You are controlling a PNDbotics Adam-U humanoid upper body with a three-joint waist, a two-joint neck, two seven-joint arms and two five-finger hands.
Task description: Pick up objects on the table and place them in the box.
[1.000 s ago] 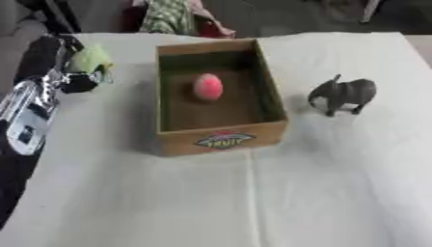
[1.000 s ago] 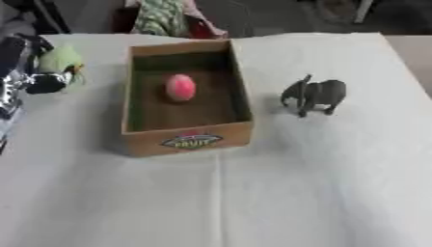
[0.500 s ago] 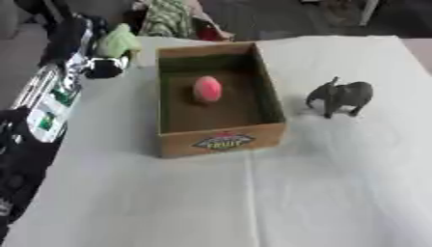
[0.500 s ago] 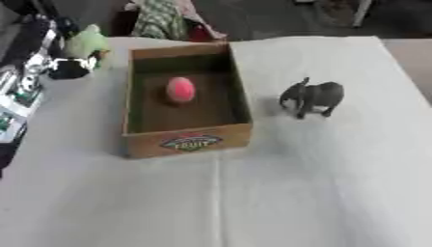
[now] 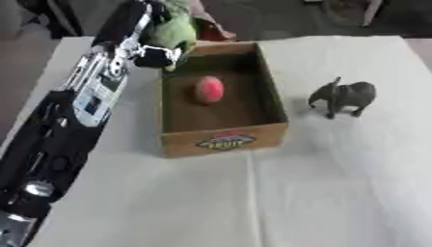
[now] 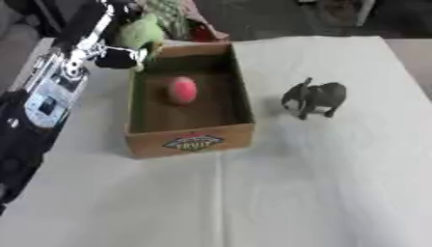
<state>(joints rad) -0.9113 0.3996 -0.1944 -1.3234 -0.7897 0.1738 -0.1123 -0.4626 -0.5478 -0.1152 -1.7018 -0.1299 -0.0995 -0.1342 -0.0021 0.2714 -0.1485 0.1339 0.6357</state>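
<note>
An open cardboard box [image 5: 223, 140] stands on the white table with a pink ball [image 5: 209, 89] lying inside it. My left hand [image 5: 156, 54] is shut on a light green soft object [image 5: 174, 30] and holds it above the box's far left corner. A dark grey toy elephant [image 5: 344, 97] stands upright on the table to the right of the box. My right hand shows in neither view.
My left arm [image 5: 76, 111] stretches along the table's left side, from the lower left corner up to the box. Bundled cloth [image 6: 182, 17] lies beyond the table's far edge. White table surface [image 5: 320, 193] spreads in front of the box.
My left hand has carried the green object up and to the right, from beside the box's left side to over its far left corner. The camera view has not shifted.
</note>
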